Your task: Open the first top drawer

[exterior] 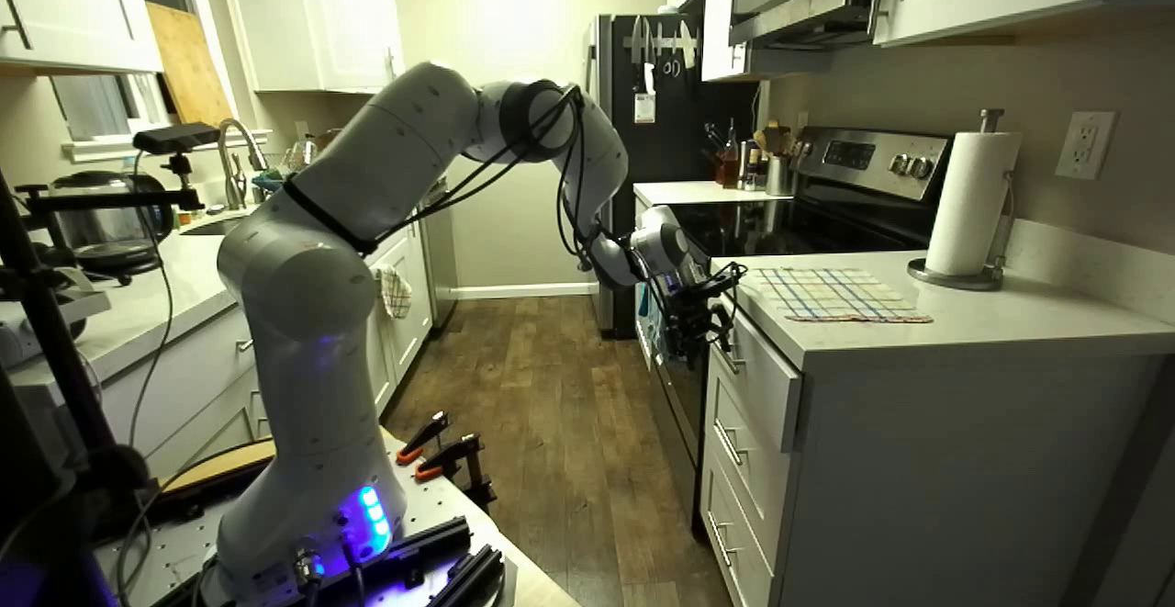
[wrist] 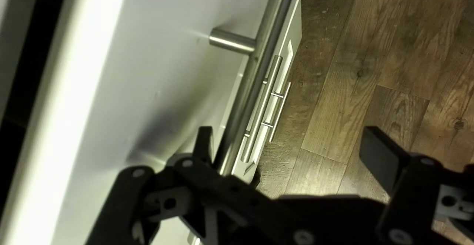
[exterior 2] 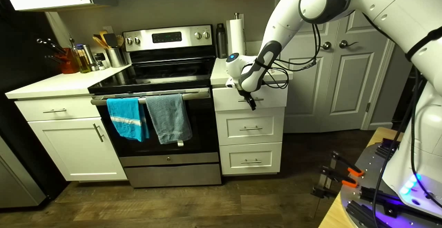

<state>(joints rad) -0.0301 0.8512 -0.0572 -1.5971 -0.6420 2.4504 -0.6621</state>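
White top drawer (wrist: 166, 78) | slightly ajar | pincer (wrist: 290, 141) spread wide | metal handle (wrist: 253, 74) between its fingers (wrist: 379, 159) in wrist view

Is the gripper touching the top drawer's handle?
Cannot tell: the wrist view shows the gripper open astride the handle, but contact or gap at the drawer-side finger isn't plain.

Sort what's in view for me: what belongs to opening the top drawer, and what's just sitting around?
Part of the job:
- top drawer
- its bar handle
- tool, open

Just around:
- checked cloth
- paper towel roll
- bright blue towel, hanging
- grey-blue towel, hanging
- utensil holder
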